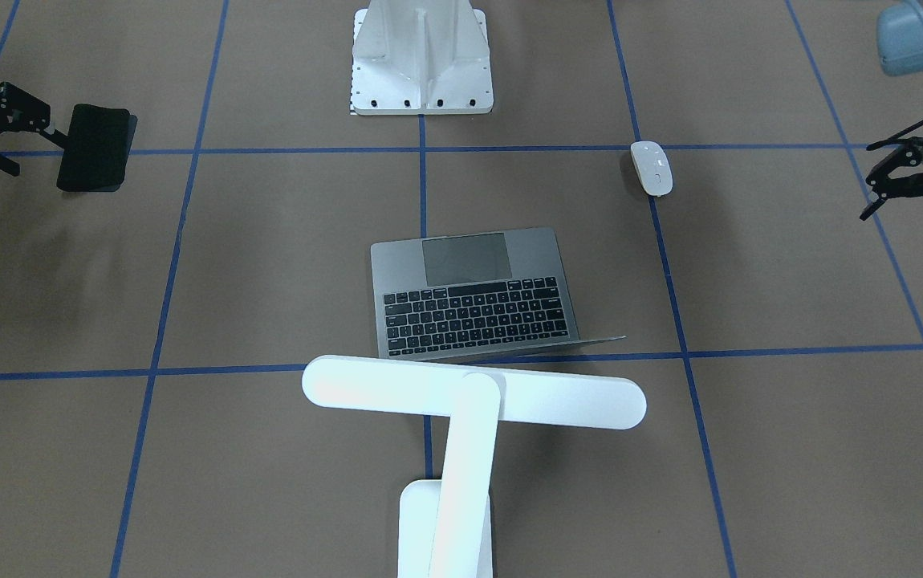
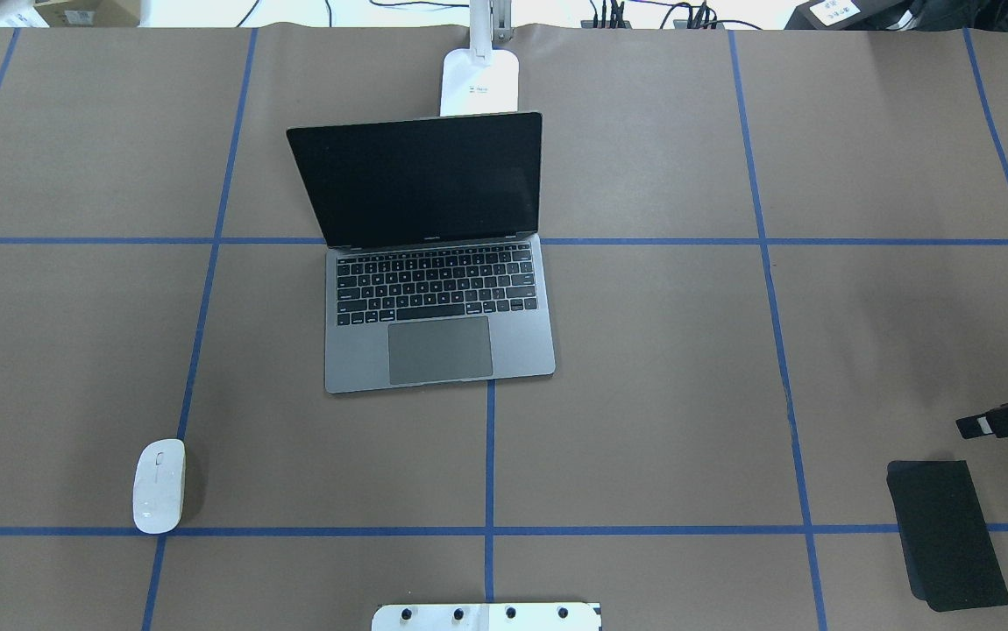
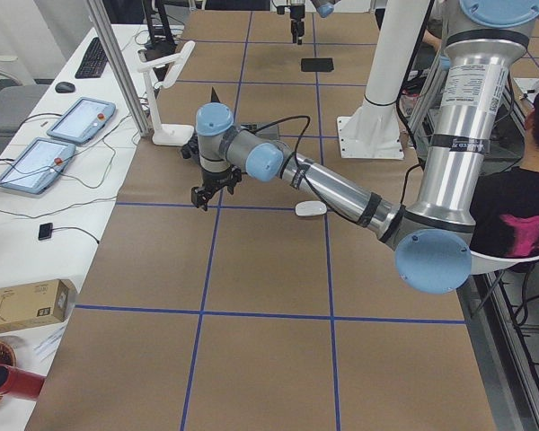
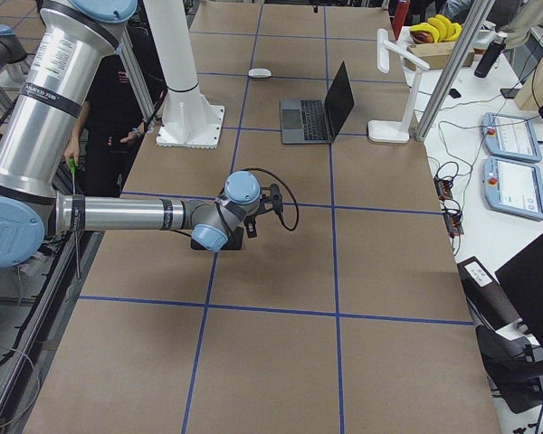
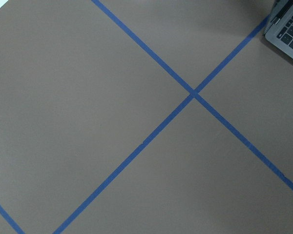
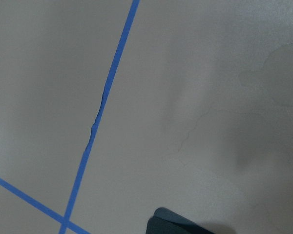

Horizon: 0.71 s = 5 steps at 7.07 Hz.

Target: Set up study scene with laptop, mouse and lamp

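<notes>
- My left tool (image 1: pixel 903 237) was spread, empty; the mouse (image 1: pixel 652 168) lay well apart from it, toward the laptop (image 1: pixel 469 297).
- I judged the glossy shell might squirt from an off-centre pinch.
- My right tool (image 1: pixel 28 144), spread too, could snag the black mat (image 1: pixel 96 148) beside it.

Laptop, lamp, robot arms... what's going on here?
The robot is setting up a study desk. The slim grey metal laptop sits open mid-table, the white T-shaped desk lamp standing behind its screen. The small white oval mouse lies apart on the robot's left. The left gripper and right gripper hang off to the sides, jaws empty, the right one near a black rectangular mat.
</notes>
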Available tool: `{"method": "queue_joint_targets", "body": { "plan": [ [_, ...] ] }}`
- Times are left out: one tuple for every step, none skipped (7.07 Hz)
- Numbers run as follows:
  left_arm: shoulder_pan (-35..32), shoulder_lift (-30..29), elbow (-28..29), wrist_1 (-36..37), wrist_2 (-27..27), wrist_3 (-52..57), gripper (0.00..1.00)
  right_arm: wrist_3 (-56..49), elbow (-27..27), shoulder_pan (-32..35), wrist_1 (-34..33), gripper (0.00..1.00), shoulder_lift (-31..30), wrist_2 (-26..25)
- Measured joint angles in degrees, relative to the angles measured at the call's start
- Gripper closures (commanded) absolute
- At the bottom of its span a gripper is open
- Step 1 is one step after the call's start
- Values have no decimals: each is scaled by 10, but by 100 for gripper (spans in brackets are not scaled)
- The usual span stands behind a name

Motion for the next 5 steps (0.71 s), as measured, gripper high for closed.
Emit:
{"method": "queue_joint_targets", "body": {
  "plan": [
    [0,1,11,-8,0,1,0,5,0,0,3,6,-12,1],
    [0,6,25,-11,0,0,0,7,0,0,4,6,-23,1],
    [-6,17,44,-11,-1,-9,0,7,-1,-1,5,6,-30,2],
    [-21,28,62,-11,-5,-23,0,8,-1,-1,5,6,-36,2],
    [-36,39,71,-10,-12,-36,0,8,-1,-1,5,7,-41,3]
  ]
}}
